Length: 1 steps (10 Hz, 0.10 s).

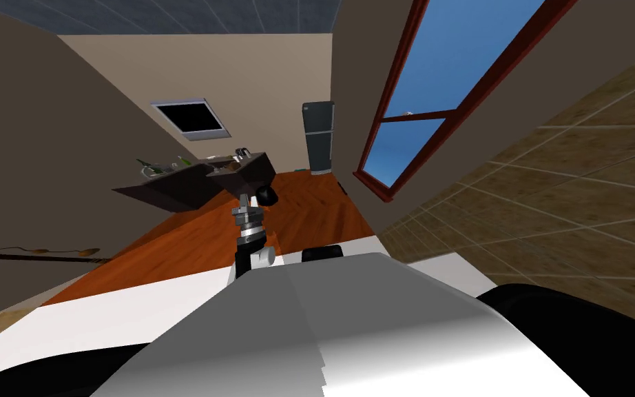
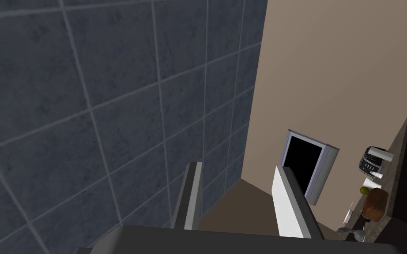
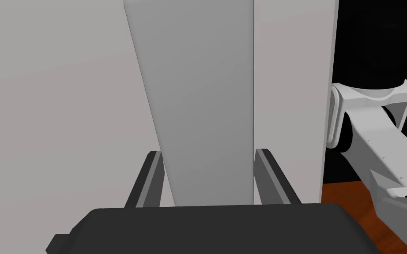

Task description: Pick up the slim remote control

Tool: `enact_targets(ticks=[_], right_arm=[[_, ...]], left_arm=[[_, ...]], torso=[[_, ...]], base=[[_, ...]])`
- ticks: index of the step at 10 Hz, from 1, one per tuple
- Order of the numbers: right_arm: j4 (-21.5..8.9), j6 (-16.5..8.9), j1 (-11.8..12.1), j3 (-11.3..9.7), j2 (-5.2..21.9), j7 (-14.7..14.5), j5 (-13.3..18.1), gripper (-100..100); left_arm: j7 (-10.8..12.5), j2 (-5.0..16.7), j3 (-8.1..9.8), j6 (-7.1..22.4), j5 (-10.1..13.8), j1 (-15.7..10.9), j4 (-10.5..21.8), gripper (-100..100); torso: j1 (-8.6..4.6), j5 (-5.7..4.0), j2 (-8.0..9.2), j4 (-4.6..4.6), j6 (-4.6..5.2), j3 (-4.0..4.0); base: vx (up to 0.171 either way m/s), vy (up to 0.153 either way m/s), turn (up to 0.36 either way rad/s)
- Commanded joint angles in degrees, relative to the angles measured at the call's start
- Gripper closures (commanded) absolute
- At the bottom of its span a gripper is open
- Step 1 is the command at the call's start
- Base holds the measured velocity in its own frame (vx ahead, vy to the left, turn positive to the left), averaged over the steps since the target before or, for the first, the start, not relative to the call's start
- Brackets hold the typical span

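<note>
The slim remote control (image 3: 207,101) is a long, plain grey slab that runs straight out from my right gripper (image 3: 207,152). That gripper's two fingers press its long sides, so it is shut on the remote. Behind the remote lies a flat white surface (image 3: 57,88). My left arm stands raised in front of me, with the left gripper (image 1: 243,201) pointing up and away. Its fingers (image 2: 235,165) stand apart with nothing between them.
A white tabletop (image 1: 137,310) runs just in front of me, with red-brown wooden floor (image 1: 309,214) beyond it. Further off stand a dark counter (image 1: 192,182) carrying several small items and a dark fridge (image 1: 319,138). A red-framed window (image 1: 433,89) is on the right wall.
</note>
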State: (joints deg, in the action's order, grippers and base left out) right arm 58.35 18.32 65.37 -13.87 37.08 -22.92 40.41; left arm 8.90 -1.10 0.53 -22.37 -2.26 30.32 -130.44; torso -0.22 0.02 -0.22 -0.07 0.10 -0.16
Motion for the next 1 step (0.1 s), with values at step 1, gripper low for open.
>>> enact_targets(ticks=[1], right_arm=[[0.00,0.00,0.00,0.00,0.00,0.00,0.00,0]], left_arm=[[0.00,0.00,0.00,0.00,0.00,0.00,0.00,0]], torso=[[0.00,0.00,0.00,0.00,0.00,0.00]], base=[[0.012,-0.001,0.012]])
